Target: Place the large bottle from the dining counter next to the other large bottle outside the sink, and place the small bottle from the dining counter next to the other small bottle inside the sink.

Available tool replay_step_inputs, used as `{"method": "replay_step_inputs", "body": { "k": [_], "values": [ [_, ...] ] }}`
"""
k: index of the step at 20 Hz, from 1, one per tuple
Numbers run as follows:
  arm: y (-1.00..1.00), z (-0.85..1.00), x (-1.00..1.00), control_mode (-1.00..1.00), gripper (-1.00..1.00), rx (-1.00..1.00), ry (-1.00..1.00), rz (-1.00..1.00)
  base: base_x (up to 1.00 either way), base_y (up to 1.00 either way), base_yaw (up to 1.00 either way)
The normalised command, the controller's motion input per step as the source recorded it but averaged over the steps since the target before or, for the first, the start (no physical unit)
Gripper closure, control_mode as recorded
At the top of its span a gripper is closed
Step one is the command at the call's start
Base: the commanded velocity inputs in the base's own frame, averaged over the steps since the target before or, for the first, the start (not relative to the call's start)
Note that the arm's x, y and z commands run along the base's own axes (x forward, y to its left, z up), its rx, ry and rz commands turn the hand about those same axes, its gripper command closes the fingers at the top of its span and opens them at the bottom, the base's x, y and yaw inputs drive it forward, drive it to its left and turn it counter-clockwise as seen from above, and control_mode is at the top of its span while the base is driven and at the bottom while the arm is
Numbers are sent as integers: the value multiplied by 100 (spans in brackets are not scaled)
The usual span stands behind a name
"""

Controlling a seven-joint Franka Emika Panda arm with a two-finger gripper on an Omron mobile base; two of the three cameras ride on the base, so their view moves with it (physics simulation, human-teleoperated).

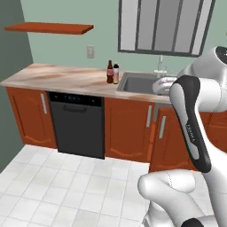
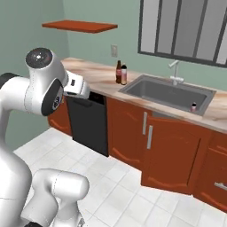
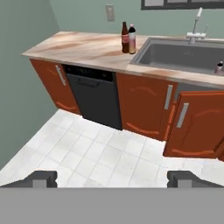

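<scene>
you are looking at a home kitchen. a marbled worktop (image 1: pixel 66 77) runs along the green wall over red-brown wooden cabinet doors (image 1: pixel 128 128), with a black dishwasher (image 1: pixel 77 124) built in between them. a grey steel sink (image 2: pixel 170 94) with a curved silver tap (image 2: pixel 175 71) sits under a barred window (image 2: pixel 186 29). two bottles (image 3: pixel 128 38) stand beside the basin, a wooden shelf (image 1: pixel 51 28) hangs above, and the floor (image 3: pixel 100 153) is white tile.
</scene>
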Motion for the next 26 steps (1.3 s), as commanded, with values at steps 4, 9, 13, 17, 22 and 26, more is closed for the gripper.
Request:
{"method": "replay_step_inputs", "body": {
  "k": [4,9,13,17,22,26],
  "values": [
    [0,0,0,100,-100,0,0,0,-100,1,-8],
    [0,0,0,100,-100,0,0,0,-70,22,-18],
    [0,0,0,100,-100,0,0,0,-62,19,-19],
    [0,0,0,100,-100,0,0,0,-61,15,-19],
    [0,0,0,100,-100,0,0,0,-64,3,-18],
    [0,0,0,100,-100,0,0,0,-68,-1,-16]
  ]
}}
